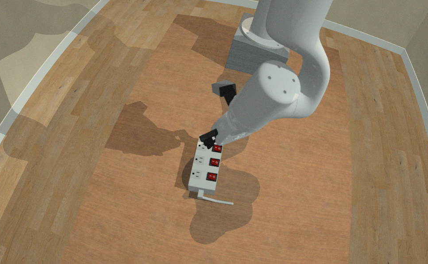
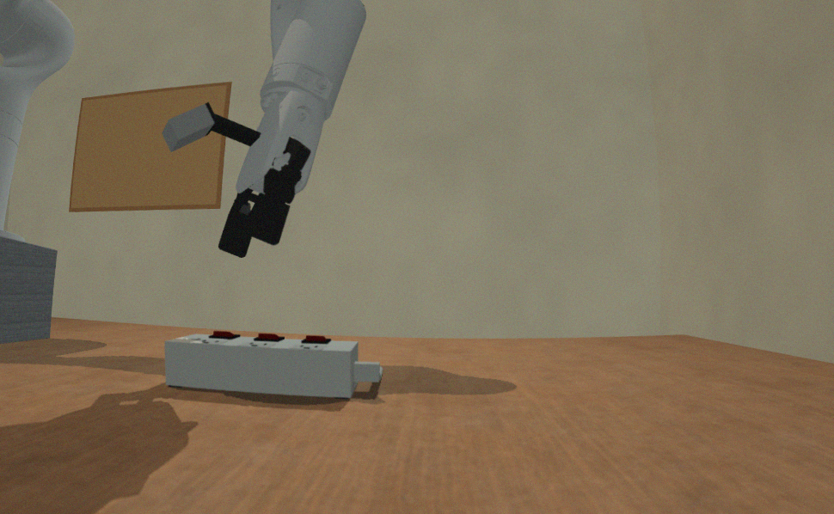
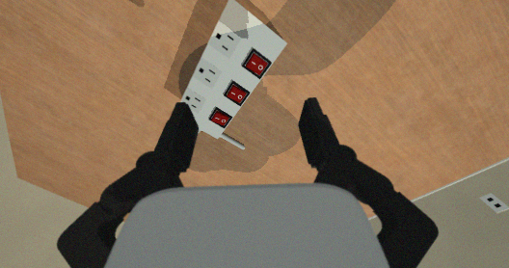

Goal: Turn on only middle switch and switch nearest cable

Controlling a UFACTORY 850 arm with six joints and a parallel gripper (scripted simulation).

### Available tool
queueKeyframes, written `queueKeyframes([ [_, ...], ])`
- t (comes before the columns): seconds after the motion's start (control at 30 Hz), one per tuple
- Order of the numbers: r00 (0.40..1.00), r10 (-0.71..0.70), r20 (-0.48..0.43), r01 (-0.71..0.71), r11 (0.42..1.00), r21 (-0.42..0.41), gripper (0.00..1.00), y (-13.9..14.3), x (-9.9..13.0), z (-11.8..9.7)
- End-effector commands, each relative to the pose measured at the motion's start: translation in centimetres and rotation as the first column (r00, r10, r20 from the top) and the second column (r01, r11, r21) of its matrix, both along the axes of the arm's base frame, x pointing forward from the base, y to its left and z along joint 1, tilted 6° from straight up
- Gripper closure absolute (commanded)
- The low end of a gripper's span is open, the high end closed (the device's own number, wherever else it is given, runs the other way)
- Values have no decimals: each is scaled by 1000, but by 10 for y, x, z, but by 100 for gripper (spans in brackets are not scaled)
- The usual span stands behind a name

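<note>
Jaws: spread wide with nothing between them, hanging in the air above the power strip [image 2: 259,367], no contact. No point goes here, so see the next line.
Gripper: black gripper [image 3: 246,120], tilted in the exterior view; from the top only one black finger [image 1: 208,136] peeks out, the rest sits under the pale arm [image 1: 268,95].
Fingers: blocky, matte black, with jointed links; in the wrist view one fingertip [image 3: 179,125] overlaps the strip's cable-end corner, the other stands off over bare wood.
Power strip: flat on the desk [image 1: 291,183], right way up, roughly mid-desk, long axis running from the arm's base towards the opposite edge.
Strip body: pale grey boxy plastic, three sockets in a row beside three switches.
Switches: three red rockers in black frames: far-end switch [image 1: 217,148], middle switch [image 1: 214,161], cable-end switch [image 1: 212,177]. Honestly can't tell which way any is tipped, too small.
Cable: short pale stub [image 1: 215,199] sticking out of one end, bending sideways, cut off quickly.
Hidden bits: strip's far end is partly covered by the finger and arm in the top view.
Desk: reddish-brown wood grain, heavy shadows.
Base: grey ribbed block [image 1: 238,62] near the desk's back edge.
</note>
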State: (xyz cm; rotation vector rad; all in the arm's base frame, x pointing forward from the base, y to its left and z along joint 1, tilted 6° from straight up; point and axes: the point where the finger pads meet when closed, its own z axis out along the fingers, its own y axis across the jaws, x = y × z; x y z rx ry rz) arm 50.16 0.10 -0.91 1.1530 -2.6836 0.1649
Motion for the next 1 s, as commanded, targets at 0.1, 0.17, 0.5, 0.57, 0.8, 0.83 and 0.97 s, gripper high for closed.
queueKeyframes([
  [0.1,978,-206,25,203,975,86,0,3,6,11],
  [0.17,960,-279,37,273,955,112,0,4,9,15],
  [0.5,860,-506,68,486,851,199,0,2,25,31],
  [0.57,835,-545,73,521,826,214,0,1,29,34],
  [0.8,758,-648,82,611,748,258,0,-3,39,43],
  [0.83,756,-649,82,613,746,259,0,-3,39,43],
  [0.97,756,-650,82,613,746,259,0,-3,39,43],
])
